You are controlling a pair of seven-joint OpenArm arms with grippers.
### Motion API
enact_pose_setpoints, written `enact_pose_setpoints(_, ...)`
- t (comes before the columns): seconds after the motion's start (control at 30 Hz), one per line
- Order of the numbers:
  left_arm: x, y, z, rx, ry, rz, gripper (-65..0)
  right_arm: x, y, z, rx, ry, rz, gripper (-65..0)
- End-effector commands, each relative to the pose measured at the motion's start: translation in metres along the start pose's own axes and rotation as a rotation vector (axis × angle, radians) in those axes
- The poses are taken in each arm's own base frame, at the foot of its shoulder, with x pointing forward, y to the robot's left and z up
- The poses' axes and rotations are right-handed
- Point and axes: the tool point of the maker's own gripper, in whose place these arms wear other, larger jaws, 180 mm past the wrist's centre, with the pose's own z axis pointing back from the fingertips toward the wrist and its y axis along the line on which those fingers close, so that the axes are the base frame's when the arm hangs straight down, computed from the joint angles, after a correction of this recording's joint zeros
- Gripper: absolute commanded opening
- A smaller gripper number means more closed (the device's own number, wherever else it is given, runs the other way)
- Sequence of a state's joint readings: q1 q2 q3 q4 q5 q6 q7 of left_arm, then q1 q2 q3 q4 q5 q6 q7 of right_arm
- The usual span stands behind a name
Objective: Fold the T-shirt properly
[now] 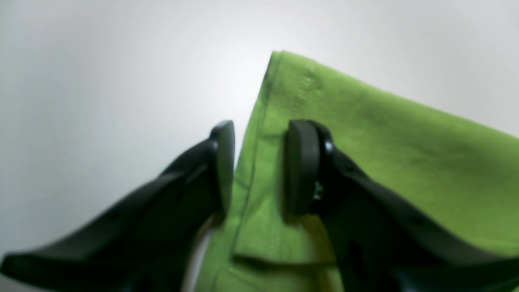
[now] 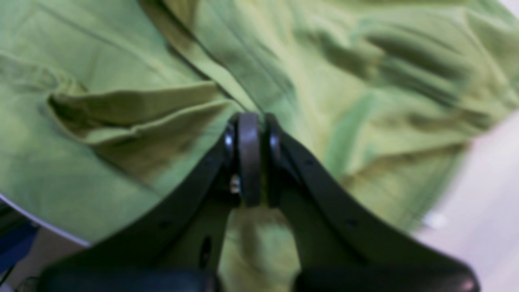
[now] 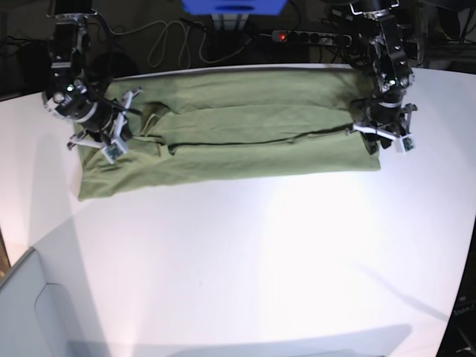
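Right gripper [image 2: 249, 158] shut above a bunched fold of the T-shirt [image 3: 230, 141], cloth spreading ahead and to both sides of it. Left gripper [image 1: 259, 166] half-open, fingers straddling the shirt's hemmed edge, not clamped. Shirt lies on white table [image 3: 260, 260] btwn both grippers.

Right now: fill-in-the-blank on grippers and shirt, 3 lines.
1. The right gripper is ____ above the T-shirt.
2. The left gripper has its jaws ____ astride the shirt's edge.
3. The shirt lies on a ____ table.
Missing: shut; open; white
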State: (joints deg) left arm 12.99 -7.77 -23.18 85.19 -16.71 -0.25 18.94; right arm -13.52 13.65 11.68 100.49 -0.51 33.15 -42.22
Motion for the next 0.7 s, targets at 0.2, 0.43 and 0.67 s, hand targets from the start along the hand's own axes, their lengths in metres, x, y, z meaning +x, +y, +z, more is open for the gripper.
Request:
enact_pose_setpoints(0.2,0.045,-0.012,0.017,-0.027,-0.124,-0.029,-43.3,0.049,-0.029,0.037,-0.126,-0.157,0.043,-64.9)
enact_pose_setpoints(0.43,0.072,-0.026,0.044,-0.056,-0.208,-0.067,-40.6,0.015,-0.024,0.009,-0.060,-0.091,-0.046,-64.9)
enact_pose_setpoints(0.67,0.041,-0.020,0.047,-0.042,-0.137,-0.049,-26.1,-0.003,-0.016,-0.010,-0.012,-0.080,-0.118,-64.9)
